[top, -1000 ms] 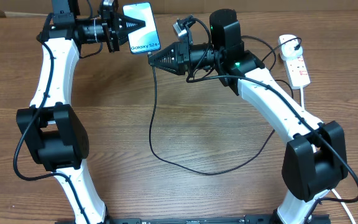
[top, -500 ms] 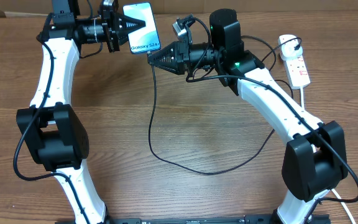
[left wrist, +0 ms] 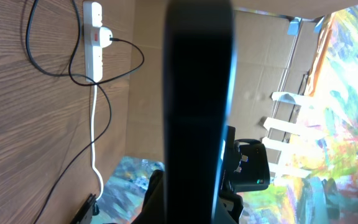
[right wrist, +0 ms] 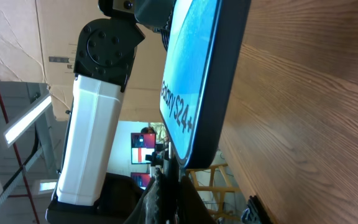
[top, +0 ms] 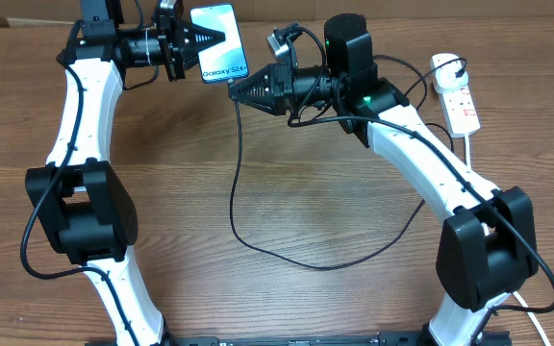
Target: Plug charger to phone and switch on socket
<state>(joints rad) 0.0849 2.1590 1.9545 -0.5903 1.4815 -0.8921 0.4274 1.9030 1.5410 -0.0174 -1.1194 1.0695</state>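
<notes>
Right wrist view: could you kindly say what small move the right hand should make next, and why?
Probably ease the right hand toward the short end of the slim blue-screened smartphone: the left hand holds it lifted, and the tip of the thin black charger cable sits at that end, not visibly seated.

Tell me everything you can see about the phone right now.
The phone is a slim rectangular slab with a dark frame and a lit, light blue-white screen reading Galaxy S24+ near one short end. The left hand is shut on it, with the screen facing upward, at the far side of the table and apparently lifted off the wood. The right hand, shut on the tip of the charger, sits at the lettered end. Whether the tip is seated cannot be told.
</notes>
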